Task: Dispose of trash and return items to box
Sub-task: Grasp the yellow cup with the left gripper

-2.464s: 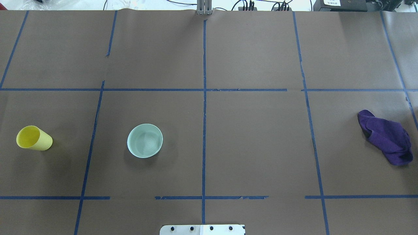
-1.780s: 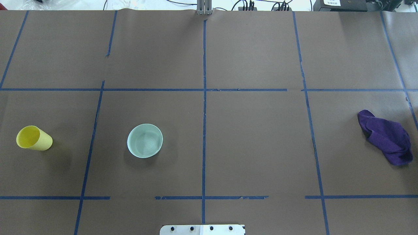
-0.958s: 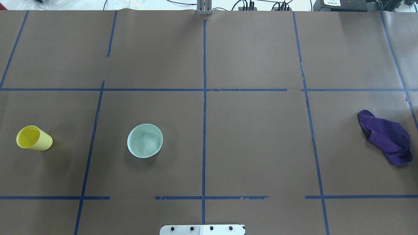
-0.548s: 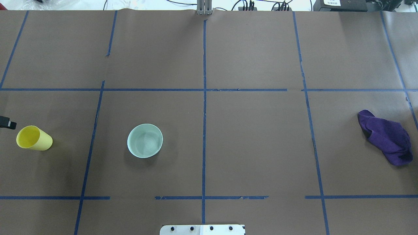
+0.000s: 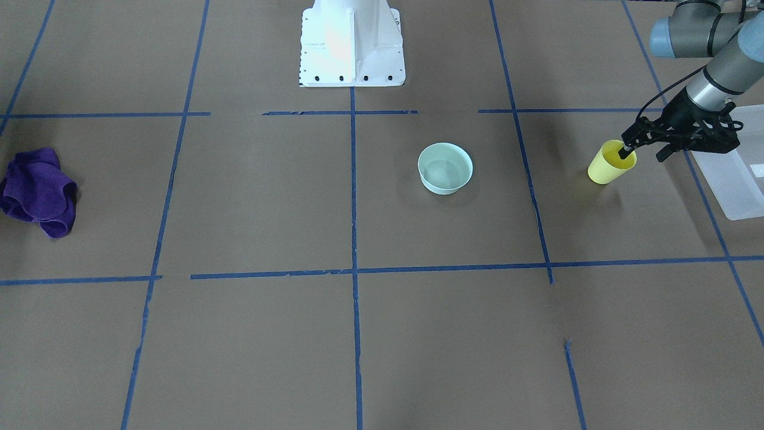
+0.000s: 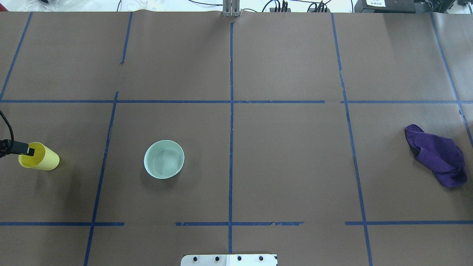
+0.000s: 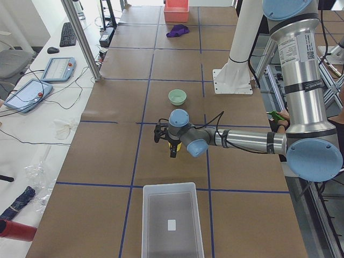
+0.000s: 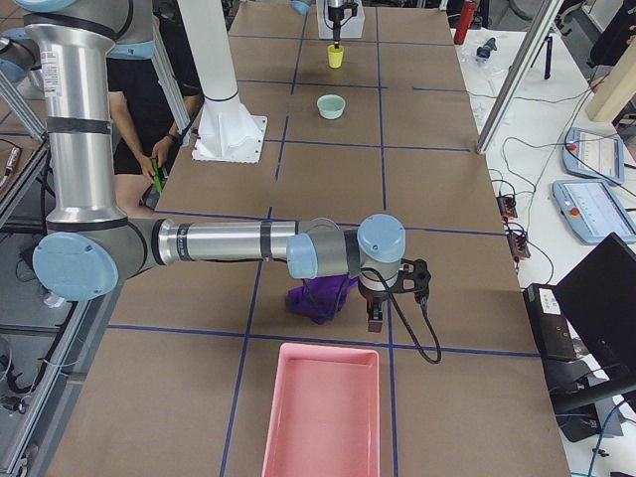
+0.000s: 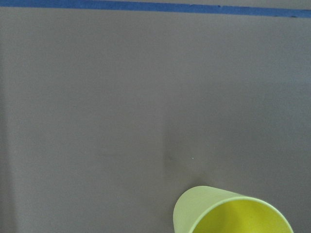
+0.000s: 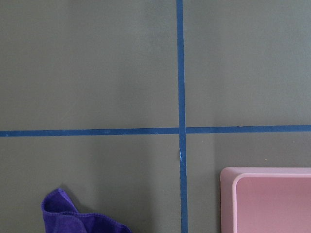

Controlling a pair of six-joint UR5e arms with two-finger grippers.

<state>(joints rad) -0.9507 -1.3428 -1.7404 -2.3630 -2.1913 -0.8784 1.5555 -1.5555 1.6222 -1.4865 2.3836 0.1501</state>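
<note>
The yellow cup (image 5: 610, 164) stands upright, mouth up, at the table's left end; it also shows in the overhead view (image 6: 41, 159) and the left wrist view (image 9: 233, 213). My left gripper (image 5: 643, 155) is open, with one finger (image 6: 26, 150) reaching into the cup's mouth and the other outside it on the box side. The frosted white box (image 5: 735, 186) lies just beyond the cup, cut off by the bottom edge of the exterior left view (image 7: 146, 215). My right gripper (image 8: 383, 298) hovers by a purple cloth (image 8: 316, 298); it is open.
A pale green bowl (image 6: 163, 159) stands right of the cup. The purple cloth (image 6: 438, 155) lies at the table's right end, next to a pink tray (image 8: 323, 412) that also shows in the right wrist view (image 10: 272, 199). The white robot base (image 5: 351, 42) stands mid-table.
My left gripper's finger has come in from the overhead view's left edge and now sits over the cup's mouth. The cup, bowl and cloth have not moved.
</note>
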